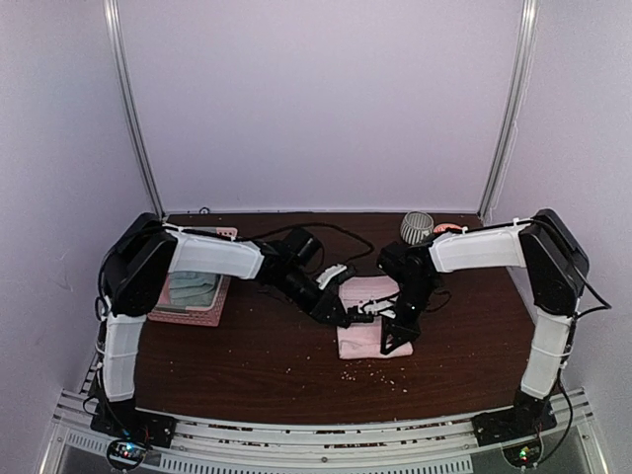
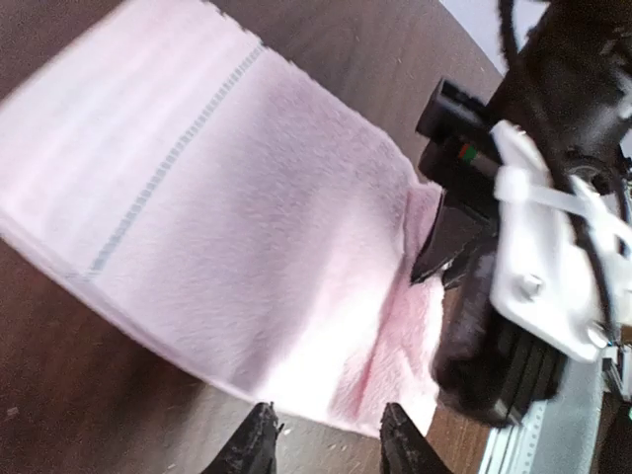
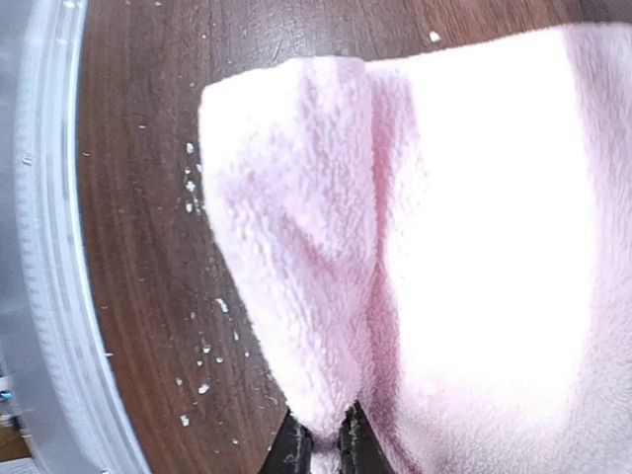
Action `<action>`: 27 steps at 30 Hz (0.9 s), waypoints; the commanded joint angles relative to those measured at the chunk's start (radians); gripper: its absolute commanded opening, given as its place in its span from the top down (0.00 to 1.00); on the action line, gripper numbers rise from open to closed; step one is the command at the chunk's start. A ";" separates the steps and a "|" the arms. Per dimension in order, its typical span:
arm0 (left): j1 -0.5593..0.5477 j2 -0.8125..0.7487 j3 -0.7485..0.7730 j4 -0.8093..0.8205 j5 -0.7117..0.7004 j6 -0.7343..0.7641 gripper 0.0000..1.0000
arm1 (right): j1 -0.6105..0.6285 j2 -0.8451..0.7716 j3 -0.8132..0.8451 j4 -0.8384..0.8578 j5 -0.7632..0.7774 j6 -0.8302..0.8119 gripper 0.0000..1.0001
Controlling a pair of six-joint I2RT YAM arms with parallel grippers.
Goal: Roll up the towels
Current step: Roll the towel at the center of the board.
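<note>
The light pink towel (image 1: 363,296) lies folded on the dark table; it also fills the left wrist view (image 2: 227,207) and the right wrist view (image 3: 474,227). My right gripper (image 3: 324,449) is shut on a raised fold at the towel's near right edge, and shows in the top view (image 1: 395,334) and the left wrist view (image 2: 444,259). My left gripper (image 2: 328,444) is open and empty, just off the towel's edge, its fingers (image 2: 257,446) over bare table; in the top view (image 1: 363,318) it sits at the towel's left side. The mint towel is in view in the basket at the left.
A pink basket (image 1: 205,316) at the left holds a pale green-blue cloth (image 1: 193,289). A striped mug (image 1: 417,228) stands at the back, right of centre. White crumbs (image 1: 375,373) lie near the towel. The table's front rail (image 3: 44,247) is close.
</note>
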 commanded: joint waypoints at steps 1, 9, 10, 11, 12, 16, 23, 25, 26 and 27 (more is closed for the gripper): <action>0.035 -0.140 -0.111 0.176 -0.221 -0.047 0.64 | -0.068 0.143 0.091 -0.244 -0.153 -0.060 0.96; -0.026 -0.397 -0.357 0.399 -0.452 0.114 0.59 | -0.163 0.391 0.275 -0.418 -0.254 -0.071 0.98; -0.071 -0.429 -0.387 0.431 -0.490 0.187 0.58 | -0.170 0.414 0.293 -0.420 -0.246 -0.047 0.98; -0.112 -0.448 -0.403 0.444 -0.527 0.264 0.57 | -0.176 0.432 0.308 -0.417 -0.236 -0.026 0.98; -0.149 -0.453 -0.403 0.441 -0.566 0.332 0.55 | -0.181 0.450 0.322 -0.413 -0.225 0.006 0.98; -0.284 -0.354 -0.286 0.297 -0.669 0.584 0.54 | -0.184 0.479 0.353 -0.397 -0.221 0.063 0.98; -0.375 -0.133 -0.098 0.153 -0.734 0.759 0.64 | -0.185 0.463 0.359 -0.384 -0.234 0.077 0.98; -0.381 -0.096 -0.076 0.154 -0.754 0.777 0.67 | -0.184 0.461 0.351 -0.378 -0.234 0.082 0.98; -0.381 -0.080 -0.066 0.153 -0.768 0.781 0.67 | -0.184 0.460 0.348 -0.377 -0.236 0.082 0.98; -0.382 -0.065 -0.058 0.153 -0.783 0.783 0.67 | -0.184 0.460 0.345 -0.376 -0.237 0.082 0.98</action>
